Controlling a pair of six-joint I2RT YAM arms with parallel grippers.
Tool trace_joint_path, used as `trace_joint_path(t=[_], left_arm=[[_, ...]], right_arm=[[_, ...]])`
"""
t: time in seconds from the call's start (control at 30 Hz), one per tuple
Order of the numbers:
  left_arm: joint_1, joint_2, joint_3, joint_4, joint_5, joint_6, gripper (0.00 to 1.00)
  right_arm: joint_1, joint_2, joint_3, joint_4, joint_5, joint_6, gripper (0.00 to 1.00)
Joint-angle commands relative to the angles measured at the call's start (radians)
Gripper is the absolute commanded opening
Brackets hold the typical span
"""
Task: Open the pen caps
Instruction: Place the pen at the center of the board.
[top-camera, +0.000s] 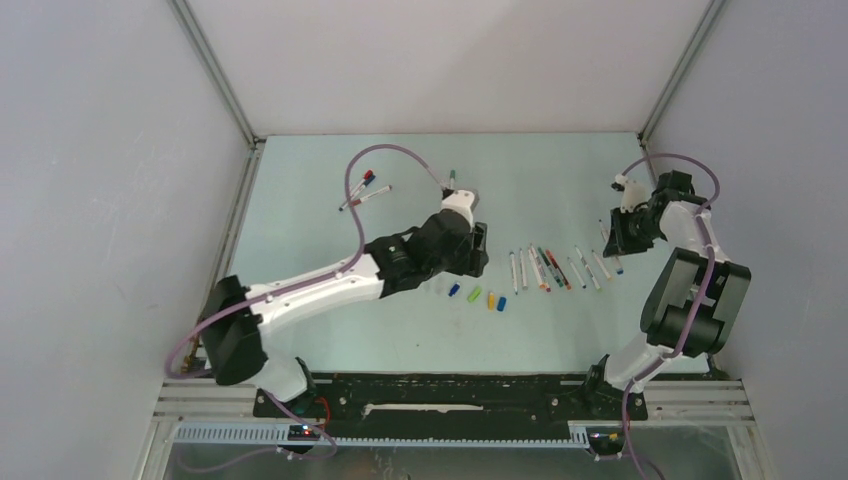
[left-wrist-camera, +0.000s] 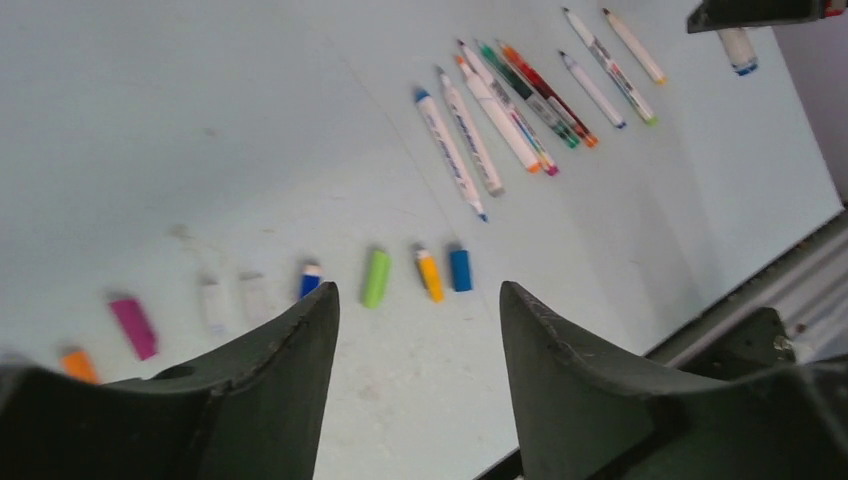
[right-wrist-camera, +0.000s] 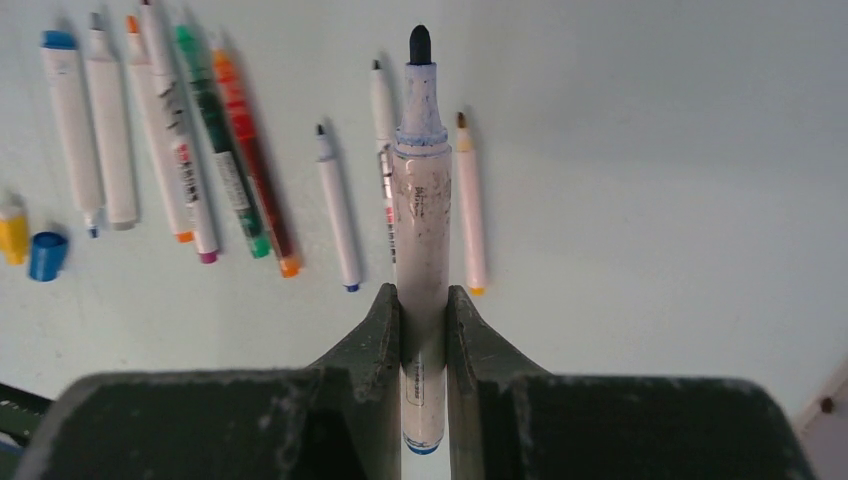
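On the pale surface (top-camera: 330, 330), inspection as follows.

Right gripper (right-wrist-camera: 423, 300): jaws pinching an uncapped white pen (right-wrist-camera: 421, 250) by its barrel; the dark tip points away from the wrist camera, above the row of pens.

Left gripper (left-wrist-camera: 418, 300): jaws spread, nothing between them; it hangs over the loose caps, not touching any.

Pen caps, off the pens: a line on the surface near the left gripper. In the left wrist view, from left: orange cap (left-wrist-camera: 76, 362), purple cap (left-wrist-camera: 133, 326), two pale caps, blurred (left-wrist-camera: 228, 300), blue-and-white cap (left-wrist-camera: 310, 279), green cap (left-wrist-camera: 376, 277), yellow cap (left-wrist-camera: 429, 274), blue cap (left-wrist-camera: 460, 269).

Row of pens (top-camera: 558, 268): about nine lying side by side, slanted, between the two arms; tips appear bare.

Far pens (top-camera: 365, 189): a small group at the left rear of the surface, with red and dark caps apparently on; one more pen (top-camera: 452, 178) lies behind the left arm's wrist, cap state unclear.
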Motion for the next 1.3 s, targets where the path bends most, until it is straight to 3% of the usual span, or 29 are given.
trace_joint_path(t=[0.0,0.13,0.63,1.27], left_arm=[[0.008,-0.162,-0.133,0.138,-0.157,0.094,0.65],[0.016,-0.254,-0.244,0.206,-0.221,0.115,0.74],[0.027,-0.335,-0.375,0.266,-0.216,0.096,0.75],[0.027,-0.504,-0.498,0.388,-0.248,0.095,0.8]], right_arm=[[-0.008,0.018,0.007,0.031,0.119,-0.027,0.0],[-0.011,0.057,0.007,0.039,0.189,-0.05,0.0],[-0.019,0.168,0.008,0.041,0.268,-0.062,0.06],[-0.019,0.201,0.014,0.023,0.259,-0.058,0.29]])
